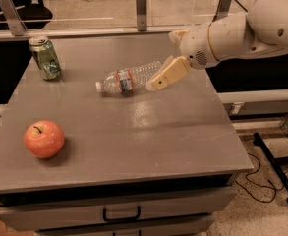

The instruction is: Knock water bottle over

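Surface: a flat grey tabletop (183,136) over a drawer with a dark handle (121,214); metal posts stand along its far edge.
Bottle: the small clear ribbed plastic water bottle (129,78) with a white cap and a red, white and blue label band lies on its side near the middle of the far half, cap pointing left.
Gripper: the white arm's beige gripper (161,60) sits at the bottle's base end, its two fingers spread apart; the lower finger (167,74) is above the base, not touching it.
Can: a green metal drink can (44,58) stands upright at the far left.
Apple: a red apple (44,139) rests near the left front, well apart from the bottle.
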{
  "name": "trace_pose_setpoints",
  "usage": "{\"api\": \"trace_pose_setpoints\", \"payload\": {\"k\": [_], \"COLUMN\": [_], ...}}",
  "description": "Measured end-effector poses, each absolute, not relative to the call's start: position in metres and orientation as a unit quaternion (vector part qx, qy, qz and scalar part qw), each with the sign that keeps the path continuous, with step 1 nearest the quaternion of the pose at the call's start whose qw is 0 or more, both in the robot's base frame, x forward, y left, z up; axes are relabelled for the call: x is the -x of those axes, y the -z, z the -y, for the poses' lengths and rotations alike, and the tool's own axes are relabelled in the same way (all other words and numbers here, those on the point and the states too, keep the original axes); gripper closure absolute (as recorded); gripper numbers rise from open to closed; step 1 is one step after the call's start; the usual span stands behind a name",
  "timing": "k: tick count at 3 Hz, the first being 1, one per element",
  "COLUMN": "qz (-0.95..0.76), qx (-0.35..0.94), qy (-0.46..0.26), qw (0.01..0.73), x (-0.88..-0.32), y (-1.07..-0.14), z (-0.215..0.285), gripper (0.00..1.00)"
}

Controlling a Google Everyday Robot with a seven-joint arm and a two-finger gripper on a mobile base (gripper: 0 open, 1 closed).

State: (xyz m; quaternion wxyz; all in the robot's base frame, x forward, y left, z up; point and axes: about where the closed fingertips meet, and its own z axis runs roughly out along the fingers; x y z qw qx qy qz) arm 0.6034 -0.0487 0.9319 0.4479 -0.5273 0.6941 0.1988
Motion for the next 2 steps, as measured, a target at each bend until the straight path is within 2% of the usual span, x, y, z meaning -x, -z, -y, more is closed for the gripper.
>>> {"api": "trace_pose_setpoints", "payload": {"k": [1,2], "qz": [-0.679,-0.645], "qx": [0.544,0.597], "qy": [-0.184,-0.136], "qw": [0.457,0.458], "x": [-0.608,-0.612], "y": [-0.948,-0.986], "z": [0.074,0.109], "gripper": [0.0,0.0]}}
